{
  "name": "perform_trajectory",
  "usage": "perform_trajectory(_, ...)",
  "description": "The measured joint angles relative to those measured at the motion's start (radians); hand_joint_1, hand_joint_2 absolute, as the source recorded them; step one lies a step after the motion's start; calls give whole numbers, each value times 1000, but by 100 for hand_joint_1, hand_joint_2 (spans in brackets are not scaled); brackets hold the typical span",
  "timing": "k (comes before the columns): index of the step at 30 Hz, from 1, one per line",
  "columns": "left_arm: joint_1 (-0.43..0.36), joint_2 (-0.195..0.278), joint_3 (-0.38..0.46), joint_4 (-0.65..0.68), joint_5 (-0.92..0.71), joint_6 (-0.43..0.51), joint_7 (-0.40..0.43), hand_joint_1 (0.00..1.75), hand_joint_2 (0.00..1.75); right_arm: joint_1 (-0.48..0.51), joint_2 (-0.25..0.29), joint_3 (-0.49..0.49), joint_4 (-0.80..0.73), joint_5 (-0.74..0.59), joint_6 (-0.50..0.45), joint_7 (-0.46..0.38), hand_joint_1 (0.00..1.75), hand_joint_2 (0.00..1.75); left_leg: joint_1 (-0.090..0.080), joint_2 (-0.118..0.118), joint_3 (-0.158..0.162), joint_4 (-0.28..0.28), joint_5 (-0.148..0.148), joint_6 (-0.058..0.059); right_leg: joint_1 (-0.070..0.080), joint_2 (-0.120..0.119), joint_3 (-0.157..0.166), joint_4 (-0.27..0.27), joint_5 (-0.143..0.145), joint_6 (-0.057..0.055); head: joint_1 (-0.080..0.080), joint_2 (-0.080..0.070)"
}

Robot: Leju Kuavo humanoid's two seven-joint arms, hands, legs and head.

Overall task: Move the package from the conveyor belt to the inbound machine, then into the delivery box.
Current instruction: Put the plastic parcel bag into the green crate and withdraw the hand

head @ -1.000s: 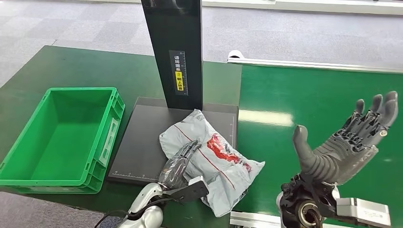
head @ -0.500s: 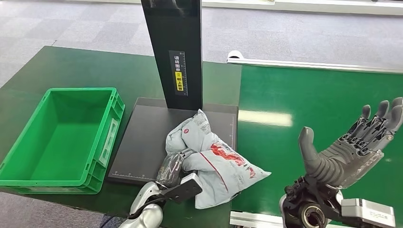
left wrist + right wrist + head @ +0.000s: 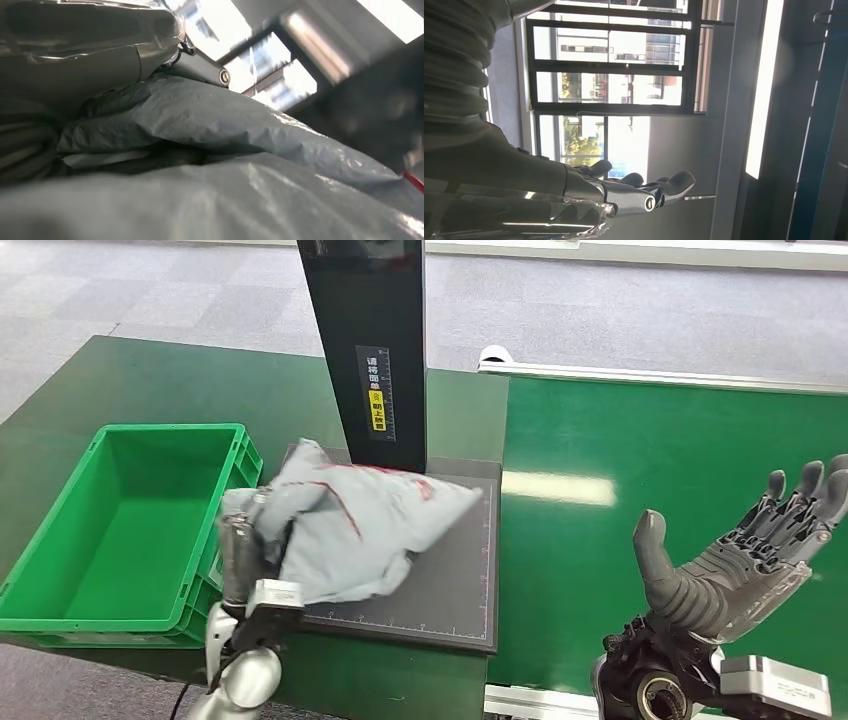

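Beside the green plastic crate (image 3: 120, 530), my left hand (image 3: 243, 550) grips the crumpled grey plastic mailer package (image 3: 350, 525) over the black scanner platform (image 3: 450, 580). My right hand (image 3: 735, 560) hovers spread, palm up, above the green conveyor belt (image 3: 650, 460).

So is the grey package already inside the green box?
No, the package hangs over the black scanner plate, gripped by the left hand, beside the box.

Silver arms; dark grey ribbed right hand (image 3: 735, 560); thick grey thumb; black wrist.
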Motion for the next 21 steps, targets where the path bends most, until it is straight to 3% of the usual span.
perform_trajectory(4,-54,42,118,-28,45,49,19,175,175,-1,0,-1,8,-6,-2,0,0,175,1,0,0,0,1,-1,1,0,0,0,0,0,0,0)
perform_trajectory(8,-140,85,239,65,87,56,18,175,175,-5,0,2,19,-12,-8,0,0,175,1,0,0,0,2,-1,2,0,0,0,1,-1,0,0)
perform_trajectory(13,-189,109,311,145,98,57,13,175,175,-9,0,3,31,-14,-13,0,0,175,1,0,0,0,2,-1,1,0,0,1,1,-1,0,0)
perform_trajectory(14,-193,111,319,154,96,60,17,168,175,-9,0,4,33,-14,-13,0,0,175,1,0,-1,0,2,-1,1,0,0,1,1,-1,0,0)
perform_trajectory(15,-198,113,326,164,95,64,25,140,175,-10,0,4,35,-14,-13,1,0,175,1,0,-1,0,2,-1,1,0,0,0,1,-1,0,0)
perform_trajectory(18,-249,129,360,246,90,71,61,21,175,-14,0,5,42,-17,-16,9,0,175,1,0,-1,0,2,-1,1,0,-1,0,1,-1,0,0)
perform_trajectory(19,-278,140,376,295,90,72,67,6,175,-17,-1,6,45,-19,-18,11,0,175,1,0,-1,0,2,-1,1,0,-1,0,1,-1,0,0)
perform_trajectory(21,-341,163,408,406,89,73,70,0,175,-19,-2,6,52,-23,-21,13,0,175,1,0,0,0,2,-2,2,0,0,0,1,-2,0,0)
